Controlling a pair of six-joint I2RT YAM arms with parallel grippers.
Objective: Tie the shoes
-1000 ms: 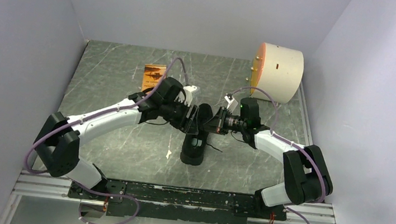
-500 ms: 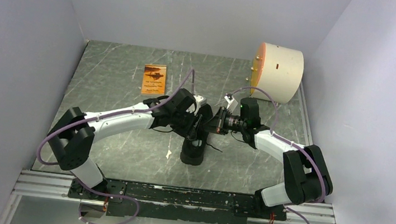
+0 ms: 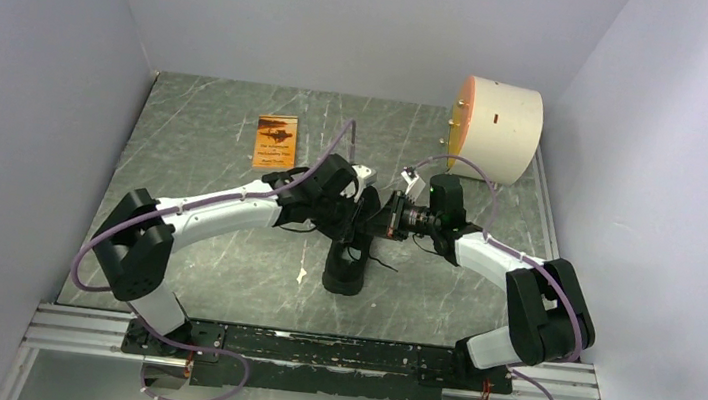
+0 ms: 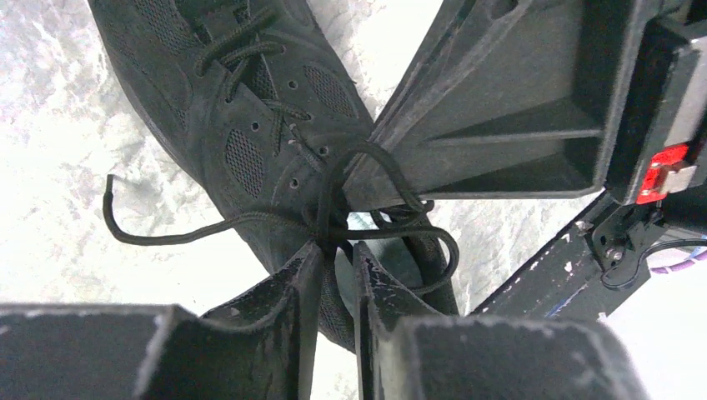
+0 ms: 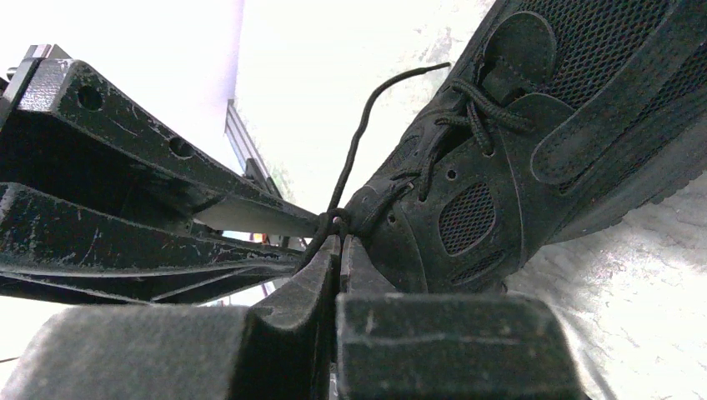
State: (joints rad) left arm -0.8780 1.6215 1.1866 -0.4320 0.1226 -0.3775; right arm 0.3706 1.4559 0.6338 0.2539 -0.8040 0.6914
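Shoe (image 3: 344, 269): 1 black knit low-top, near the middle of the desk (image 3: 204, 243), lying lengthwise between the far and near edges, one end close to the near edge. Both arms reach in and meet over its far part.

Left pincer (image 3: 359, 223): narrow. In the left wrist view a slim gap shows between the 2 fingers, tips right at the crossing of the laces (image 4: 208, 223) on the shoe's upper. Cannot tell if any strand is pinched. 1 loose lace end curls out over the desk beside the shoe.

Right pincer (image 3: 381, 213): fingers pressed together, no gap in the right wrist view. A loop of lace lies around its tip, and 1 strand rises from that tip and arcs free. Cannot tell if a strand sits between the fingers. Its tip almost meets the left pincer's tips, touching or just apart.

Cream drum (image 3: 497, 128) with an orange face: far right corner of the desk, on its side. Orange booklet (image 3: 275, 141): flat, toward the far edge, left of centre, well apart from the shoe.
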